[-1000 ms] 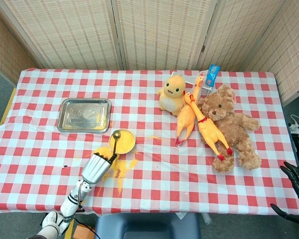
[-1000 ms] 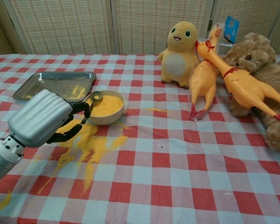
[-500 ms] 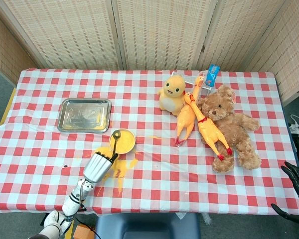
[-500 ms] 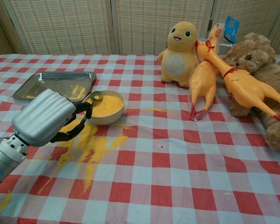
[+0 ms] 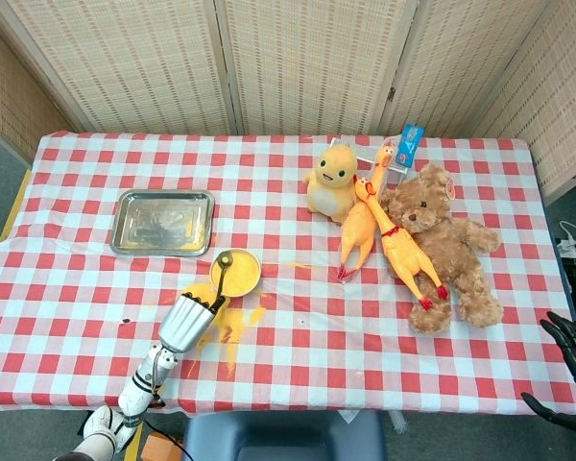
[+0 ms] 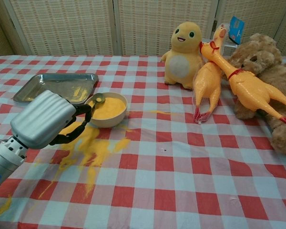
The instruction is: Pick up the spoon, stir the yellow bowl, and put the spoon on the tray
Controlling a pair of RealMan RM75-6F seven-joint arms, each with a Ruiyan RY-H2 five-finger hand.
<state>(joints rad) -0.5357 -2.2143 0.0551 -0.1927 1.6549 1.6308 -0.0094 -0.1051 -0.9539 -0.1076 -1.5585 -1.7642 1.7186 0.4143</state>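
1. Change over the last second: slight. The left hand (image 6: 45,119) has shifted a little back and forth at the near-left side of the yellow bowl (image 6: 108,109); the spoon (image 6: 96,101) head stays at the bowl's left rim. Everything else on the tabletop (image 6: 181,167) is unmoved.
2. Reading: small motion with the spoon head in the bowl suggests the stirring step is under way; the tray step is not yet done.
3. Left hand state: fingers curled around the spoon handle, holding it. Right hand (image 5: 568,348) sits off the far right tabletop edge, fingers apart, holding nothing.
4. Spoon position: extends up and away from the left hand into the bowl.
5. Yellow powder (image 6: 93,145) lies spilled below the bowl, under the hand.
6. Tray (image 6: 38,88) sits just behind-left of the bowl, near the hand.
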